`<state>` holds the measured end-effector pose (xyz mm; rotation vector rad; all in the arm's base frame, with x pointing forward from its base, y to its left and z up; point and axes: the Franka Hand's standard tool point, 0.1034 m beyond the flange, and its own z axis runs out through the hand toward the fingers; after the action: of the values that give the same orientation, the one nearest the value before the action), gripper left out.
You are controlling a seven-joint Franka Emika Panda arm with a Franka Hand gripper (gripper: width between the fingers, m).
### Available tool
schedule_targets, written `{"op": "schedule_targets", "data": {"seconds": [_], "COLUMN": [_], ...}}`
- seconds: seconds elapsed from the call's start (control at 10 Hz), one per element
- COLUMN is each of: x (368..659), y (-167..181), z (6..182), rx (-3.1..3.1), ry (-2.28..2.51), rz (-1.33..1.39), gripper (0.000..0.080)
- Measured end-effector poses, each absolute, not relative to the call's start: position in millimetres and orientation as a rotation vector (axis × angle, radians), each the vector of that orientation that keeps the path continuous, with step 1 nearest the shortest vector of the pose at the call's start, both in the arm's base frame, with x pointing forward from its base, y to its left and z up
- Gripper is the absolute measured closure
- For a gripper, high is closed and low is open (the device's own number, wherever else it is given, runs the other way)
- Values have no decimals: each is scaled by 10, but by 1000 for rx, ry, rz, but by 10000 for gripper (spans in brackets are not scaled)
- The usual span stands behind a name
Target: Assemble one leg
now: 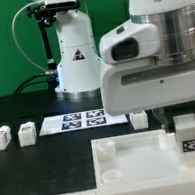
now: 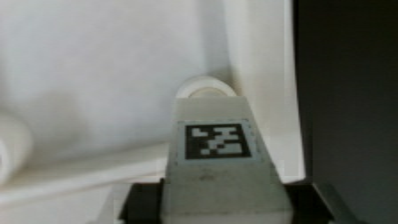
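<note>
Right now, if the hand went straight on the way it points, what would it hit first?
Probably the panel: the hand grips the leg, whose tip points at a round hole near the panel's edge. How close it already is, I cannot tell.

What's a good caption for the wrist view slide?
Wrist view: fingers grip the tagged leg over the white panel, its far end at a round hole.

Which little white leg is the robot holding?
The leg at the exterior view's right, over the white panel, clamped in the gripper. The other three legs stand free on the black table.
</note>
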<state>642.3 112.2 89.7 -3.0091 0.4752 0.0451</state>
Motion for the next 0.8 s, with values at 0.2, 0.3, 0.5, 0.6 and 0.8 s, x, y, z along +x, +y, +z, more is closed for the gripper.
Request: {"op": "schedule_targets", "data": {"seconds": [0.2,0.3,0.5,0.6,0.8], "x": [6393,6413,6400,6397,6380], "y": [1119,1113,1107,1117,1191], "z": [895,895,888,887,879], "rx": [-2890,-2786,-2548,-2450,-2259], "ry": [956,1199,1619,1776,2018], "rz": [8,7,28,33,55], "gripper": [509,508,508,508,508]}}
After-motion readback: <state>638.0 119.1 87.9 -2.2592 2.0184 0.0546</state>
